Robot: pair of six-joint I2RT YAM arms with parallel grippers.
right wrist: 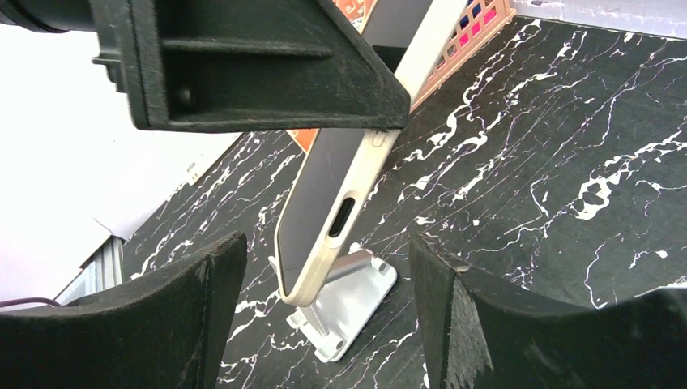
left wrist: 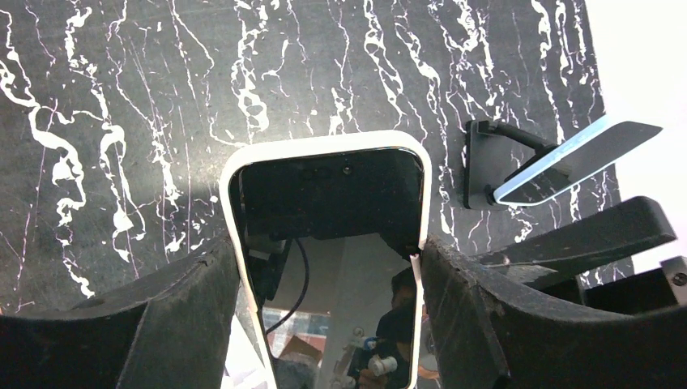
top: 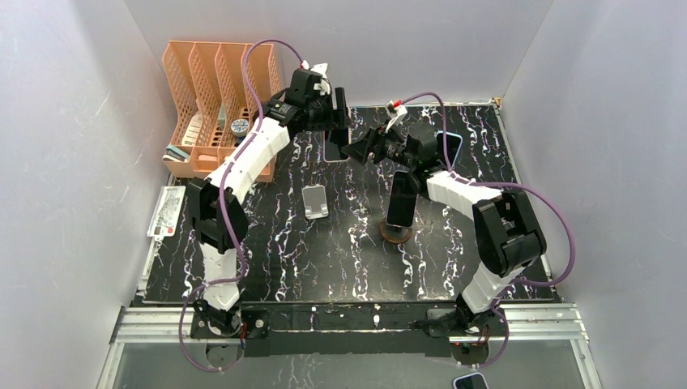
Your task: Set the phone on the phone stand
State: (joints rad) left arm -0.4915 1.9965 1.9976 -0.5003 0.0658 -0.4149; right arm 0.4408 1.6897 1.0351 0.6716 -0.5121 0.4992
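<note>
The phone (left wrist: 332,243) has a dark screen and a white case. My left gripper (left wrist: 328,267) is shut on its two long edges and holds it in the air at the back middle of the mat (top: 336,144). In the right wrist view the phone (right wrist: 340,186) hangs tilted just above the silver phone stand (right wrist: 348,304). The stand (top: 316,201) sits on the black marbled mat. My right gripper (right wrist: 324,251) is open and empty, with the phone's lower end between its fingers but untouched; in the top view it (top: 356,150) is right of the phone.
An orange file rack (top: 215,105) stands at the back left. A second phone on a black stand (top: 450,146) is at the back right, also seen in the left wrist view (left wrist: 567,154). A dark upright holder on a round brown base (top: 397,219) stands mid-mat.
</note>
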